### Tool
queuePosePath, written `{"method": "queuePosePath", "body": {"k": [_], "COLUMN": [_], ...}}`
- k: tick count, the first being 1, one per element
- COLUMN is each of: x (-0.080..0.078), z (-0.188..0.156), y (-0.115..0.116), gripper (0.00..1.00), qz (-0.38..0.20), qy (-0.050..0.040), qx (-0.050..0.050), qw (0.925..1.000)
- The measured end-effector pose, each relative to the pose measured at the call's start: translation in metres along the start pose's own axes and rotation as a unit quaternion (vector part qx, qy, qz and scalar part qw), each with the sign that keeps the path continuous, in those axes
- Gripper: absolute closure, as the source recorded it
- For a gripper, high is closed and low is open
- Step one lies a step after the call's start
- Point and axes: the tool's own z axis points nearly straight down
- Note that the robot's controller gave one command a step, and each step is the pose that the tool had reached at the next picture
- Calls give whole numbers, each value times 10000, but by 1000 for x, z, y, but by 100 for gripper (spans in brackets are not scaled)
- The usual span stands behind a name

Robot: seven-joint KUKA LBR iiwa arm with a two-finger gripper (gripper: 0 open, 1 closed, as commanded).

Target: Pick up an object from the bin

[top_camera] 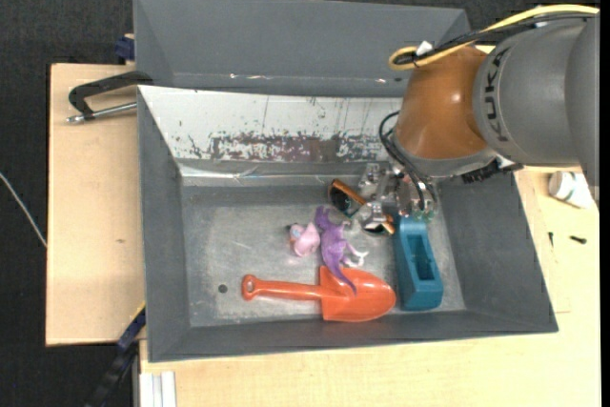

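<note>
Orange scoop [324, 293] lies at bin [238, 238] front, blue hollow block [417, 264] just beside it, right of centre. Gripper [396, 198] hangs over the block's far end; jaws' opening cannot be told. Block judged rigid, light, smooth-sided: take across its narrow width, mid-length.

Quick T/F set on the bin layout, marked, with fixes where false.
1. The orange scoop lies by the bin's near wall, handle pointing left. True.
2. The blue block lies left of the scoop. False: it lies right of the scoop's bowl.
3. The gripper is over the bin's right part, by the blue block's far end. True.
4. The purple toy lies in the far left corner. False: mid-bin, just behind the scoop's bowl.
5. A pink piece lies left of the purple toy. True.
</note>
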Motion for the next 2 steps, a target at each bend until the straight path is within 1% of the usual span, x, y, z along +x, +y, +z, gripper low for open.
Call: {"method": "queuePosePath", "body": {"k": [1, 2], "x": [0, 2], "z": [0, -48], "y": [0, -1], "gripper": [100, 100], "qz": [0, -10], "qy": [-3, 32], "qx": [-3, 6], "qw": [10000, 10000]}}
